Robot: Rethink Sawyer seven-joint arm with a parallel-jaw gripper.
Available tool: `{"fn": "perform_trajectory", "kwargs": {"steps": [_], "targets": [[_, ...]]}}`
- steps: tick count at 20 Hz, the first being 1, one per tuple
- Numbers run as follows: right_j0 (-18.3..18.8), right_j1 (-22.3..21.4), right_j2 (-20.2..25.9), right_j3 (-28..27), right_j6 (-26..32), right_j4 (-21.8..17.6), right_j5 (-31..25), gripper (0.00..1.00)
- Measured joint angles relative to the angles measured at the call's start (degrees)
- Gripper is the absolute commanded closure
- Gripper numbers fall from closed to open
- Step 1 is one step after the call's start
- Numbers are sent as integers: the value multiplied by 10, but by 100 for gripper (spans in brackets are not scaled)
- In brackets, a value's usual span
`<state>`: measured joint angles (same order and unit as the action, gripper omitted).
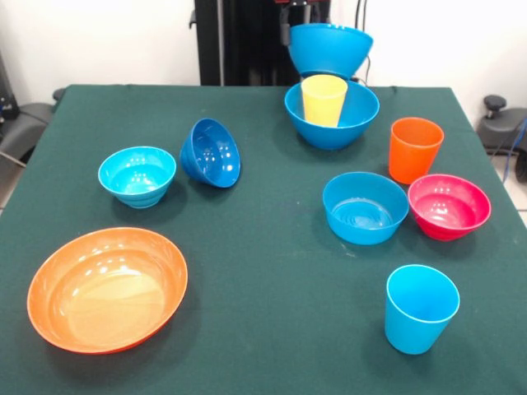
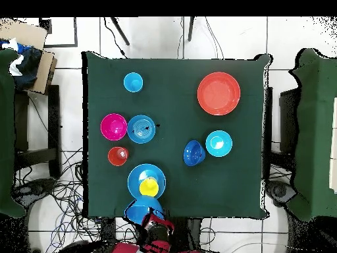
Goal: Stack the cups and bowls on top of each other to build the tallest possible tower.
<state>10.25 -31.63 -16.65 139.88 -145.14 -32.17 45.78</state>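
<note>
My gripper (image 1: 288, 26) is at the table's far edge, shut on the rim of a large blue bowl (image 1: 329, 48) that hangs upright in the air. Below and in front of it, a second large blue bowl (image 1: 350, 123) stands on the table with the yellow cup (image 1: 323, 99) upright inside. In the overhead view the held bowl (image 2: 141, 211) is at the table's bottom edge, by the gripper (image 2: 155, 223). The orange cup (image 1: 414, 148), medium light blue bowl (image 1: 365, 207), magenta bowl (image 1: 449, 206) and light blue cup (image 1: 421, 309) stand separately on the right.
On the left stand the wide orange bowl (image 1: 107, 288) and the cyan bowl (image 1: 137, 175). The small dark blue bowl (image 1: 212, 152) lies tipped on its side beside the cyan one. The green table (image 1: 263, 247) fills the view.
</note>
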Motion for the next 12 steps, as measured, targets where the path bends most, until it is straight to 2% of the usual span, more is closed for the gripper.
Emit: {"fn": "perform_trajectory", "kwargs": {"steps": [3,8,12], "targets": [[-1,-22,0,2,0,0,-22,0],[-15,-68,2,3,0,10,-91,0],[-49,-105,3,3,0,40,-156,0]]}}
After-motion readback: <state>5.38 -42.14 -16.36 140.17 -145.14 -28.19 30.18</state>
